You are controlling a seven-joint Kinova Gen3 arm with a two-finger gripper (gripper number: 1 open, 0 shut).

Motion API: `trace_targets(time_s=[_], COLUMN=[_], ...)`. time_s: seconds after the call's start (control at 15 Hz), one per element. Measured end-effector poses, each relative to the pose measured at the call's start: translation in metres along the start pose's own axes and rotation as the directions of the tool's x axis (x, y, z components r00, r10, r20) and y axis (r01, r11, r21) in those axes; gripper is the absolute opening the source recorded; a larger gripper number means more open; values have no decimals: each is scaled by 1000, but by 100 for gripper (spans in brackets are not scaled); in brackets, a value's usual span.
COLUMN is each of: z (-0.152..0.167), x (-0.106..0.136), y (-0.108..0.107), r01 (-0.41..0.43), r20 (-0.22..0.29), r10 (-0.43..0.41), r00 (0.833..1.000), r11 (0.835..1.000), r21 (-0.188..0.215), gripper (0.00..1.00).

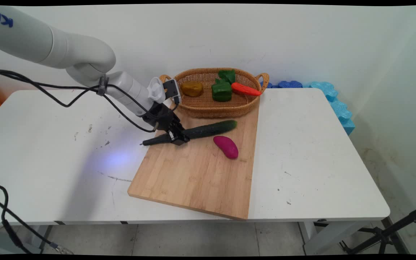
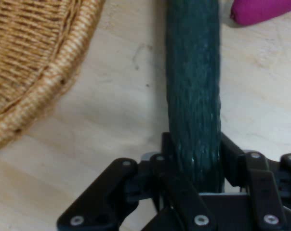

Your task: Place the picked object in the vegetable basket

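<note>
Gripping the cucumber (image 1: 208, 129) near its left end, the gripper (image 1: 177, 137) has its fingers closed on it low over the cutting board (image 1: 197, 173); a purple sweet potato (image 1: 226, 146) lies just beside it, and the wicker basket (image 1: 208, 108) with other vegetables sits at the far end

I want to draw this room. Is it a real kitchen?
Probably not: it looks like a robot practice room. The cucumber, held in the gripper on a cutting board, and the basket of vegetables look like toys, and a camera tripod stands beside the plain table.
</note>
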Motion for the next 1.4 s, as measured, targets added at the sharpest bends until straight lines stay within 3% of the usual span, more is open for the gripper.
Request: trace_targets(time_s=[0.53,1.4], z=[-9,-81], x=[6,49], y=[3,-13], r01=[-38,-104], r20=[-13,-95], r10=[38,107], r00=[999,990], r11=[999,994], r21=[-4,34], gripper=[0,0])
